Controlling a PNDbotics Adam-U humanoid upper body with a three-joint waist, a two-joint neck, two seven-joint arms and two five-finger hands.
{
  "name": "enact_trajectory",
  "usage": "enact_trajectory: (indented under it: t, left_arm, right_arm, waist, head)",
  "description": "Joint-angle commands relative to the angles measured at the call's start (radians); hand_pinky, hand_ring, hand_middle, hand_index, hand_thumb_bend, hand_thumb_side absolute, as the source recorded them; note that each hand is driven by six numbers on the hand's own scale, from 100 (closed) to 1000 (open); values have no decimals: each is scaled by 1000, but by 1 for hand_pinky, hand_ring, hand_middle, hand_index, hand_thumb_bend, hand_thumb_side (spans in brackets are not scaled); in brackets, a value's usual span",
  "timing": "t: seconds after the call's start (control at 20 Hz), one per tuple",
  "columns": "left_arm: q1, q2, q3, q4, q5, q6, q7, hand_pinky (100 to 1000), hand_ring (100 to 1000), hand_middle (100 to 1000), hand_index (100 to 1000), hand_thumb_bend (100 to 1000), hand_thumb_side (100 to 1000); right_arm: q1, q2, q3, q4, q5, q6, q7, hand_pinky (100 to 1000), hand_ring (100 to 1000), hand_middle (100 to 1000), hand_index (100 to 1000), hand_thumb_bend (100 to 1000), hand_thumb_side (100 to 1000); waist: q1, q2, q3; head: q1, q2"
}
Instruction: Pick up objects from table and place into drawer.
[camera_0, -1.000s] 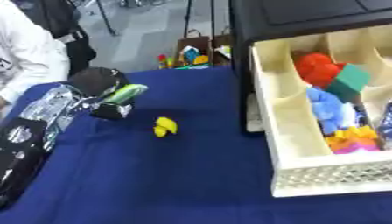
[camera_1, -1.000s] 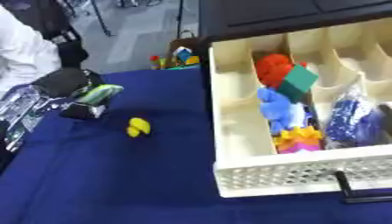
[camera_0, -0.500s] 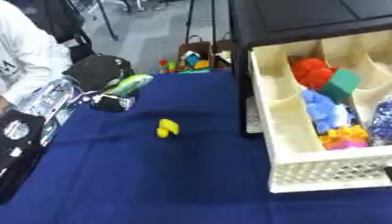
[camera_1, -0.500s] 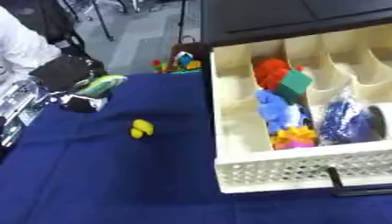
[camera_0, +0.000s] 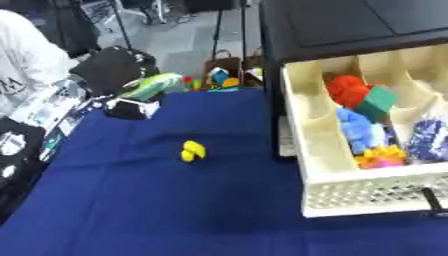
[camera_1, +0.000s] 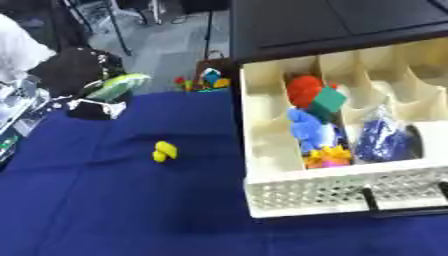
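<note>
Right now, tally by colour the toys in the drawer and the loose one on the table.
Red: 1
Green: 1
Light blue: 1
Dark blue: 1
Orange and yellow: 1
Yellow, on the table: 1
Total: 6

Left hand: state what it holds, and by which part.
The left hand carries a green object at the table's far left edge; which part the fingers grip cannot be told.
</note>
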Motion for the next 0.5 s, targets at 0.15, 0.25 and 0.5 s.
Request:
enact_trajectory:
  t: [0.15,0.25,0.5]
  left_arm:
    - [-17,70,4,-117,93,9,-18,524,665,589,689,100,695]
    - [-21,75,0,-147,123,13,-32,524,664,589,688,100,696]
    - [-53,60,1,-206,204,32,-54,515,658,582,686,100,694]
  right_arm:
    - [2,-15,-4,-10,-1,-13,-22,581,640,585,754,100,1000]
    - [5,-13,-3,-10,-3,-12,-22,580,639,587,752,100,1000]
    - [12,-10,0,-10,-12,-4,-18,579,638,591,751,100,1000]
  waist:
    - [-4,-63,9]
    - [-3,-82,11]
    - [-2,-120,15]
  head:
    - [-15,45]
    - [-16,60]
    - [-20,99]
